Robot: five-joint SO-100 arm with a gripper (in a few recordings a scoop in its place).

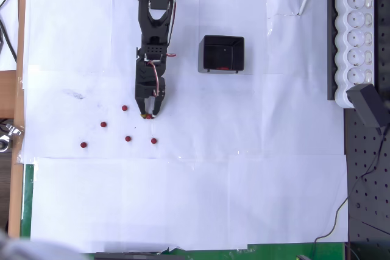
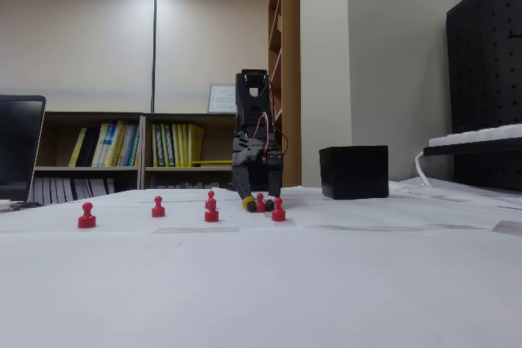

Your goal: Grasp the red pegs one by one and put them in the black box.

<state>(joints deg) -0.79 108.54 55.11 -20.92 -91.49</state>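
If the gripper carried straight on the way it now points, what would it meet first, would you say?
The gripper points down at the table, with a red peg between its fingertips; it would likely meet that peg, then the paper.

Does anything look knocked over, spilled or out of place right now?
Nothing stands out. The loose red pegs stand upright on the white paper, the black box sits square, and the tool is down at one peg.

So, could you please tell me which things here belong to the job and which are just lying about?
Job:
- red pegs on the paper
- black box
- end effector, lowered around one peg

Lying about:
- white power strip
- laptop
- bookshelf
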